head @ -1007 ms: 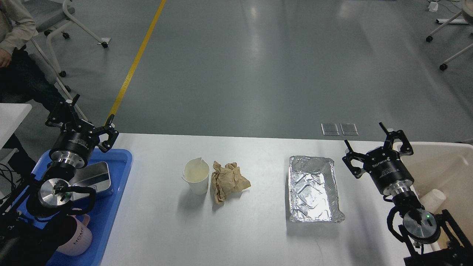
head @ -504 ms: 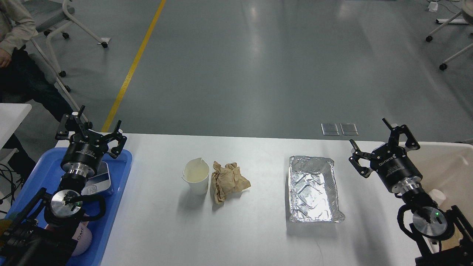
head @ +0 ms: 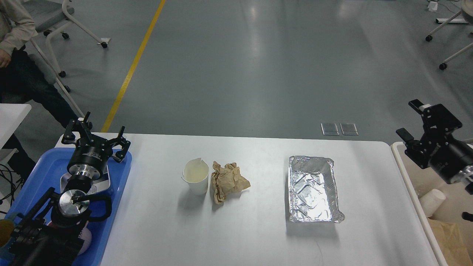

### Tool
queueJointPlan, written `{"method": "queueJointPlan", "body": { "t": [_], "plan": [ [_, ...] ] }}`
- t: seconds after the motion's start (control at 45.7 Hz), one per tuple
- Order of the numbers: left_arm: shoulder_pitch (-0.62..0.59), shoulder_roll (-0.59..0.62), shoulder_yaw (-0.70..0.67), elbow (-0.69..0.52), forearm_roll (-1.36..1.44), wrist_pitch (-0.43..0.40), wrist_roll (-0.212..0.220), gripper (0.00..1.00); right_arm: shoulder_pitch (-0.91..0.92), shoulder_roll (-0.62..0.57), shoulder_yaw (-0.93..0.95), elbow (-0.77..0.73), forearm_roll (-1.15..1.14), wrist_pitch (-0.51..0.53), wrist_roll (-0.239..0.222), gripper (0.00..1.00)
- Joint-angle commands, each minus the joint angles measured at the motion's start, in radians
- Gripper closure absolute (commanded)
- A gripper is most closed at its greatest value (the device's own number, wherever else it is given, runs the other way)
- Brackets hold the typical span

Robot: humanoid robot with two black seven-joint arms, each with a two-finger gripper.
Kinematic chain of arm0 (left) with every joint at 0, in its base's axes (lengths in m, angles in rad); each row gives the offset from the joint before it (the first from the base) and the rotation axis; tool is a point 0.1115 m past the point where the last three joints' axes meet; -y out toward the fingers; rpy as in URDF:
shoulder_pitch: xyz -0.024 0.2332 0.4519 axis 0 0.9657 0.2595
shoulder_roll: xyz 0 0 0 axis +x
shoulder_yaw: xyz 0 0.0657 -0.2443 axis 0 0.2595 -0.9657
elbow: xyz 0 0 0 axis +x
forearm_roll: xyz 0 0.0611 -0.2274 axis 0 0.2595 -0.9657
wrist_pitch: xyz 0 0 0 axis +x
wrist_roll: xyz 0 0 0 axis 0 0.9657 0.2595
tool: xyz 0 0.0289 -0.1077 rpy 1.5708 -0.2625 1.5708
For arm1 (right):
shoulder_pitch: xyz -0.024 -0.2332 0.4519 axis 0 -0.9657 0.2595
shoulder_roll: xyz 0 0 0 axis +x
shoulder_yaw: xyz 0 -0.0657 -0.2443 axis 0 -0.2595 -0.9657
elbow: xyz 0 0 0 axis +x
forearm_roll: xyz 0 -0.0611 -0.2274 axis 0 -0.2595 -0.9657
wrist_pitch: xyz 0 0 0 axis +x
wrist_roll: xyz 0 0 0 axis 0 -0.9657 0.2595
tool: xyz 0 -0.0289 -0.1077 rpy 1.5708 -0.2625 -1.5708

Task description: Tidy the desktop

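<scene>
Hidden / cut off, head view

Left arm covers most of the metal container and pink mug in the blue tray; tray runs off left & bottom edges. Beige bin cut by right edge, w/ paper cup partly behind its rim. Right gripper dark, fingers probably apart. Seated person cropped at left edge.

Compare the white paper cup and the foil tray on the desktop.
The paper cup is white and matte; the foil tray is shiny, crinkled silver. The cup is round and stands taller; the tray is rectangular, shallow and covers far more of the desktop. The cup touches a crumpled brown paper; the tray sits alone toward the right. Both are open-topped, upright and look empty.
</scene>
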Motion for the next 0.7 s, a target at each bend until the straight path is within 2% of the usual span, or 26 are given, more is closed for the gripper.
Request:
{"method": "queueJointPlan", "body": {
  "t": [0.0,0.307,0.482,0.569,0.679],
  "plan": [
    [-0.004,0.003,0.0,0.0,0.002,-0.003,0.007,0.04,-0.011,-0.077,-0.04,0.036,-0.048,0.023,0.001,0.0],
    [-0.016,-0.005,0.003,0.0,0.003,-0.006,0.012,0.04,-0.011,-0.318,-0.087,0.126,-0.327,0.028,0.003,0.0],
    [-0.017,-0.009,0.003,0.0,0.003,-0.006,0.01,0.04,-0.02,-0.32,-0.103,0.209,-0.581,-0.036,-0.012,0.0],
    [-0.016,-0.011,0.003,0.0,0.003,-0.006,0.01,0.04,-0.077,-0.318,-0.1,0.247,-0.597,-0.076,-0.018,0.0],
    [-0.014,-0.012,0.005,0.002,0.003,-0.006,0.01,0.04,-0.132,-0.336,-0.107,0.292,-0.62,-0.067,-0.015,0.0]
  ]
}}
